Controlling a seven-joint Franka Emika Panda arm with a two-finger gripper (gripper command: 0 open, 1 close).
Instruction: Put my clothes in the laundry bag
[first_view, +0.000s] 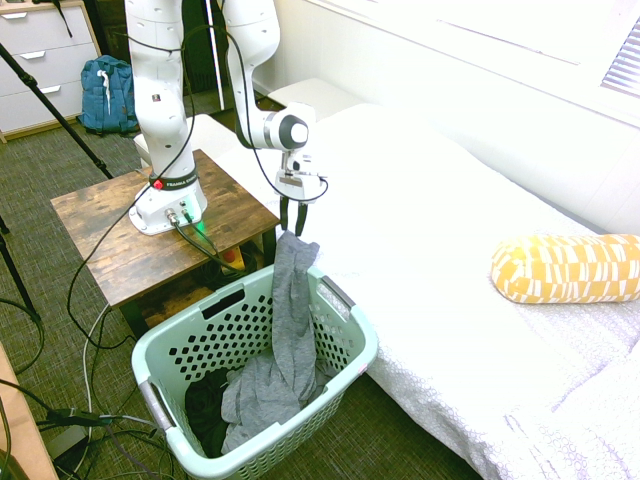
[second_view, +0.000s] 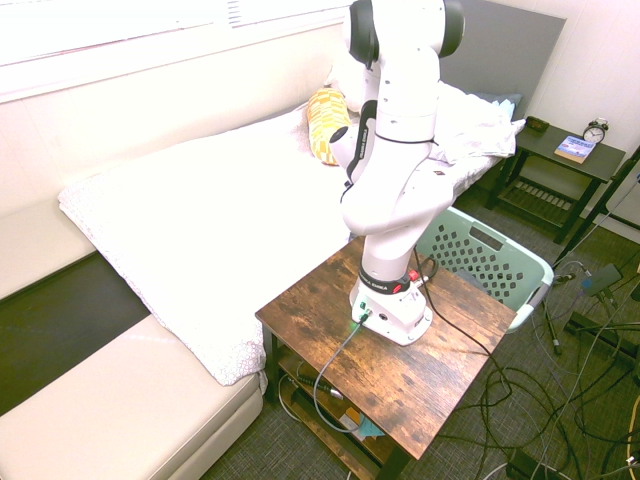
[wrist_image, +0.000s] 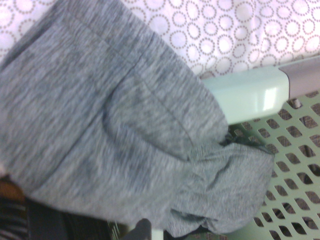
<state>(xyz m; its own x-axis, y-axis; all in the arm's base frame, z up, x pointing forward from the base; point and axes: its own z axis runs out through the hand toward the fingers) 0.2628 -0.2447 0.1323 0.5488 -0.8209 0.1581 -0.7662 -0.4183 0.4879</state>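
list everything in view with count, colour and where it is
laundry basket: 1, mint green, on the floor beside the bed
grey garment: 1, grey, draped over the basket rim and down inside
dark cloth: count unclear, black, in the basket
bed: 1, white patterned cover, by the wall
bolster: 1, yellow and white, on the bed
side table: 1, brown wood, under the arm
backpack: 1, blue, by the drawers
drawers: 1 unit, white, far corner
nightstand: 1, dark, beyond the bed
alarm clock: 1, black, on the nightstand
book: 1, blue, on the nightstand
arm: 1, white
gripper: 1, dark fingers, open
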